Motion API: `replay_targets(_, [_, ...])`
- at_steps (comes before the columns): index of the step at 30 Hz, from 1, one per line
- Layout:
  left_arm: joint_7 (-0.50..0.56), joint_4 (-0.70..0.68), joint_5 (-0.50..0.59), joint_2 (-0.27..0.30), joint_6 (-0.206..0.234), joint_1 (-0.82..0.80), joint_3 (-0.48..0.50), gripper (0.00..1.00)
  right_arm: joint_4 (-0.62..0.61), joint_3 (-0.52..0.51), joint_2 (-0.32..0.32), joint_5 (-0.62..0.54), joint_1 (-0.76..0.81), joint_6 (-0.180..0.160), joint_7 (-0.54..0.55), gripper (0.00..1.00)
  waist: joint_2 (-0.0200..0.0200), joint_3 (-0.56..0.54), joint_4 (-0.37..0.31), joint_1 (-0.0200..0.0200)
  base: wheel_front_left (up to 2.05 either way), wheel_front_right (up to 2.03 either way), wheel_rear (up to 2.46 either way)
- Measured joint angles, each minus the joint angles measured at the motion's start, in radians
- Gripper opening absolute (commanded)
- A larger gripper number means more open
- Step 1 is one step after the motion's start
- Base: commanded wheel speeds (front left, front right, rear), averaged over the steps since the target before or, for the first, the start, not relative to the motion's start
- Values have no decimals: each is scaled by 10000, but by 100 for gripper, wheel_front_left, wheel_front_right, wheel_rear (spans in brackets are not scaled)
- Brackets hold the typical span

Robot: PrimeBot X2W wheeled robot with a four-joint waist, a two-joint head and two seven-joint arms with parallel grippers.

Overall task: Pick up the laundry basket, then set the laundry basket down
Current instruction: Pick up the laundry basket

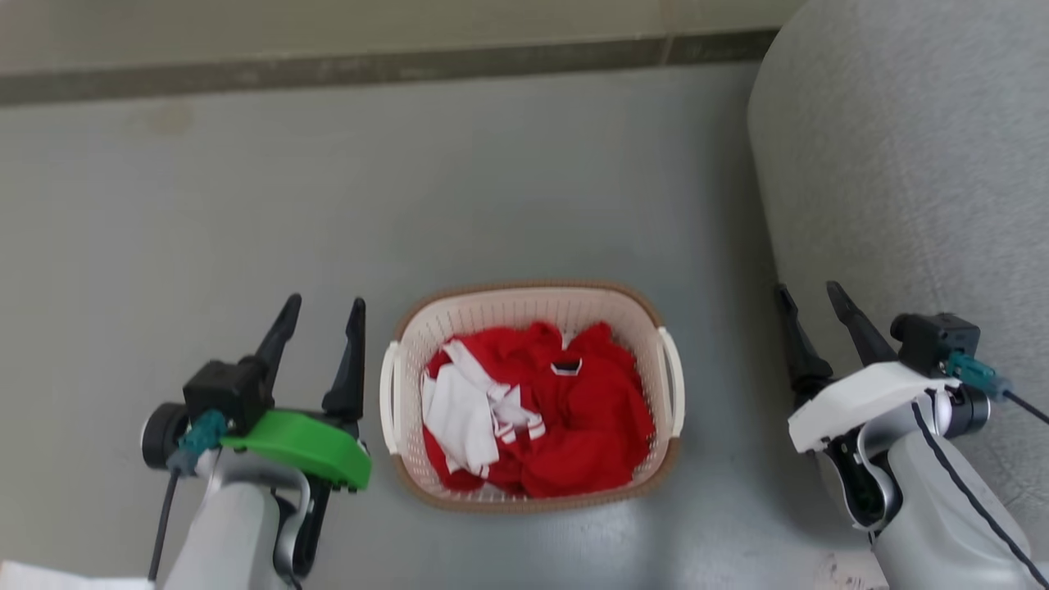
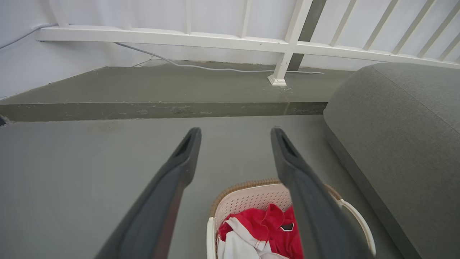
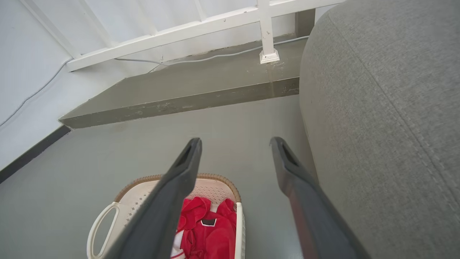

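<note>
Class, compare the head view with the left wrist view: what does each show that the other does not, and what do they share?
Head view, not left wrist view: the right end effector, open, and the laundry basket's near rim. Left wrist view, not head view: a white railing and a cable on the raised step. Both: the open left end effector, the basket holding red and white clothes, the grey sofa.

My left gripper has two long, tapered dark fingers above a bright green cover. My right gripper has matching fingers above a white cover. Each wrist carries a black camera block and a teal connector with a dark cable. The pale grey right forearm has a thin dark cable running along it.
</note>
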Motion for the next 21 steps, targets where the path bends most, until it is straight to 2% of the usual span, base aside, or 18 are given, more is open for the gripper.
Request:
replay_targets(7, [-2, 869, -535, -19, -61, -914, -157, 100, 731, 61, 15, 96, -595, 42, 0, 100, 0, 939, 132, 0, 0, 0, 0])
replay_targets(14, [0, 1847, -1066, -50, -104, -1769, -1005, 100, 1476, 370, -6, 88, -1180, 128, 4, 100, 0, 1887, 296, 0, 0, 0, 0])
replay_targets(21, [21, 2953, -1267, -69, -146, -2741, -1404, 100, 2138, 617, 44, 105, -1999, 161, 136, 100, 0, 2840, 459, 1, 0, 0, 0])
